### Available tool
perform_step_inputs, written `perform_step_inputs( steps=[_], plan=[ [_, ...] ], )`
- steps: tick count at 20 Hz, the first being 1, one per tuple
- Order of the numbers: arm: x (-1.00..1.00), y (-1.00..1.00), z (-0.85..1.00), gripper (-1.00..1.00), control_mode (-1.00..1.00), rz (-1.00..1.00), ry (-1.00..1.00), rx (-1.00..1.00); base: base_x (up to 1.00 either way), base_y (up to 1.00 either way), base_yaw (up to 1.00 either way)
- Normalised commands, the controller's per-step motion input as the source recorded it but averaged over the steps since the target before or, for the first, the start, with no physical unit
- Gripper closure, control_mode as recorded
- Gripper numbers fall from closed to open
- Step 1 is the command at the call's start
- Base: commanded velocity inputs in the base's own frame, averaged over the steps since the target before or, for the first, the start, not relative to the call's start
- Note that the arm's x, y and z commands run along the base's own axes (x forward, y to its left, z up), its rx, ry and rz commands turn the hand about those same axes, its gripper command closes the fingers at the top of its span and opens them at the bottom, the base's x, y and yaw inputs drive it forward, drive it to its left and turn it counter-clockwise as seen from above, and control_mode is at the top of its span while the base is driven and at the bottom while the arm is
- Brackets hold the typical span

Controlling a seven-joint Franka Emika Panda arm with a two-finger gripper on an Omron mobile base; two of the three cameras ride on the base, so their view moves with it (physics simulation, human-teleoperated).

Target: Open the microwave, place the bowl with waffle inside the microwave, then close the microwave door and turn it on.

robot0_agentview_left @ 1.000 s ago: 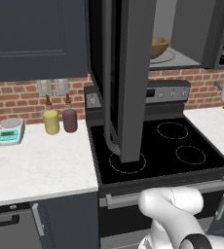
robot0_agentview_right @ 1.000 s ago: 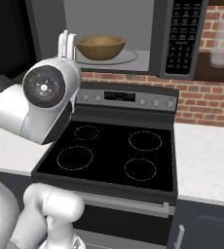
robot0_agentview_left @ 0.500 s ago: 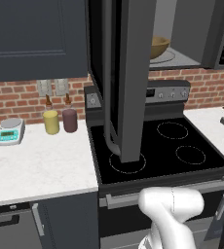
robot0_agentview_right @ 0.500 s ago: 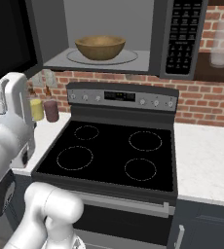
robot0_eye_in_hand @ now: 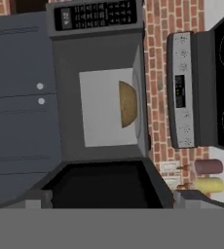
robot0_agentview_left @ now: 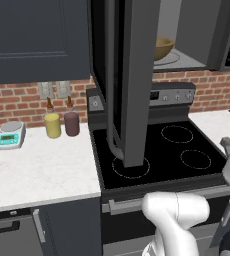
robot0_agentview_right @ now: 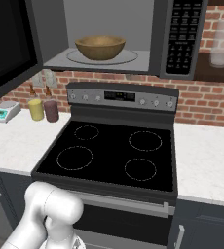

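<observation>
A brown wooden bowl (robot0_agentview_right: pixel 100 47) sits inside the microwave (robot0_agentview_right: pixel 109 36), on the round glass plate (robot0_agentview_right: pixel 128 58) at the middle of its light grey cavity. The waffle cannot be made out; the bowl's rim hides whatever lies inside it. The microwave hangs above the stove (robot0_agentview_right: pixel 111 151), with its black button panel (robot0_agentview_right: pixel 181 34) at the right of the opening. The microwave door (robot0_agentview_left: pixel 129 75) stands wide open, swung out to the left, so that in the left base view it appears edge-on with its curved bar handle (robot0_agentview_left: pixel 111 95) facing the camera and the bowl (robot0_agentview_left: pixel 163 47) visible past it.

The hand view is rolled sideways: the open cavity and the bowl (robot0_eye_in_hand: pixel 127 104) lie at centre, the door's black glass (robot0_eye_in_hand: pixel 102 185) below them. The gripper (robot0_eye_in_hand: pixel 106 199) is released, its two dark fingertips (robot0_eye_in_hand: pixel 36 198) spread wide apart at the bottom edge with nothing between them, well back from the microwave.

On the white counter (robot0_agentview_left: pixel 37 170) left of the stove stand a yellow jar (robot0_agentview_left: pixel 52 125) and a maroon jar (robot0_agentview_left: pixel 71 123) side by side against the brick wall, with a small kitchen scale (robot0_agentview_left: pixel 11 135) further left.
</observation>
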Motion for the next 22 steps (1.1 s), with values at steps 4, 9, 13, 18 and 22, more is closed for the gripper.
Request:
perform_step_inputs(
  steps=[4, 9, 13, 18, 22],
  plan=[
    [-0.47, 0.98, -0.16, -1.0, -1.0, -0.03, -0.06, 0.0, 0.0, 0.0, 0.0],
    [-0.25, 0.85, -0.63, -1.0, -1.0, -0.04, -0.22, 0.0, 0.0, 0.0, 0.0],
    [-0.05, 0.7, -0.67, -1.0, -1.0, -0.03, -0.28, 0.04, 0.0, 0.0, 0.0],
    [0.0, 0.34, -0.68, -1.0, -1.0, -0.01, -0.25, 0.12, 0.0, 0.0, 0.0],
    [0.16, 0.3, -0.83, -1.0, -1.0, 0.0, -0.16, 0.16, 0.0, 0.0, 0.0]
  ],
)
